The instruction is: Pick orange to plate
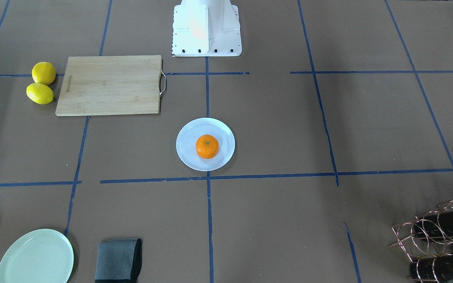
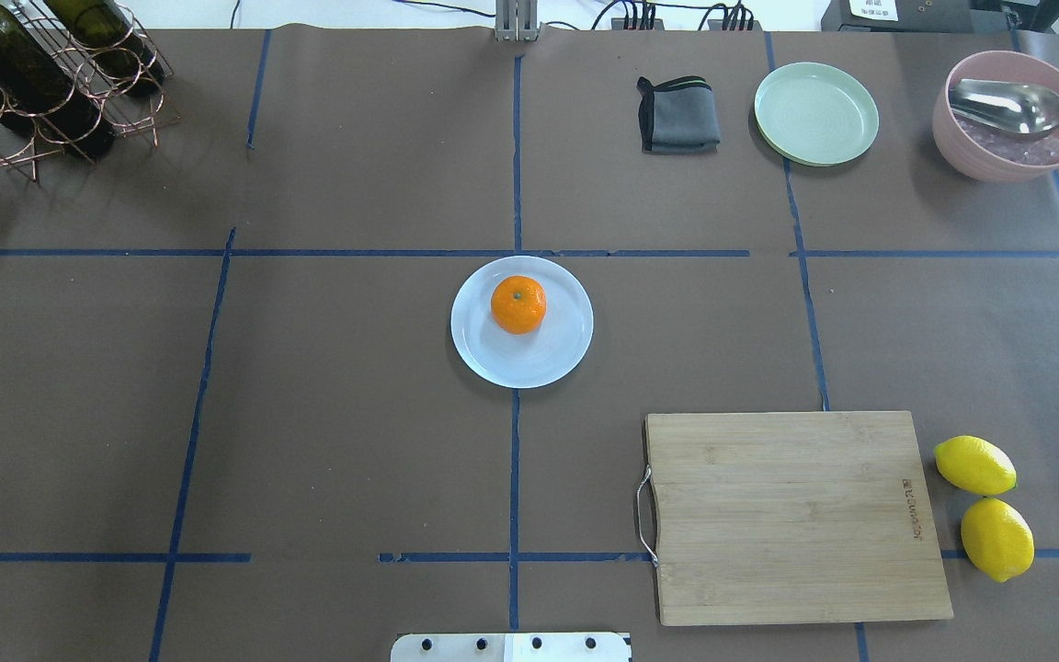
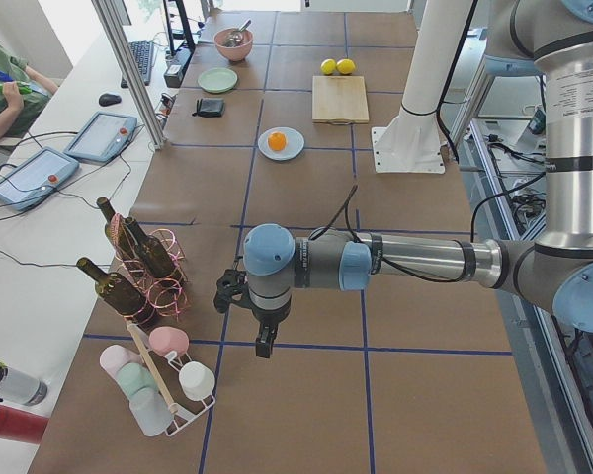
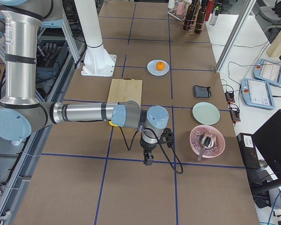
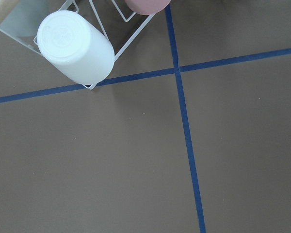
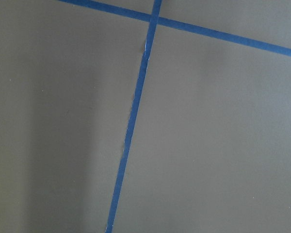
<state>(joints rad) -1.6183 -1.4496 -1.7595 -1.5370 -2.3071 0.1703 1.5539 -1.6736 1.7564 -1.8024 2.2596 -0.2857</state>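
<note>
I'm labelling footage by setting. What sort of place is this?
Probably a robotics lab, not a kitchen: industrial robot arm, blue tape grid on the papered table, operator control tablets alongside.

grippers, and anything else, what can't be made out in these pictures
Left gripper: only in the exterior left view, small; open or shut unclear.
Right gripper: only in the exterior right view; same doubt.
Bowl contents: partly under the spoon, blurred in the overhead view.
Bottles: cut off by the overhead view's top and left edges.
</note>
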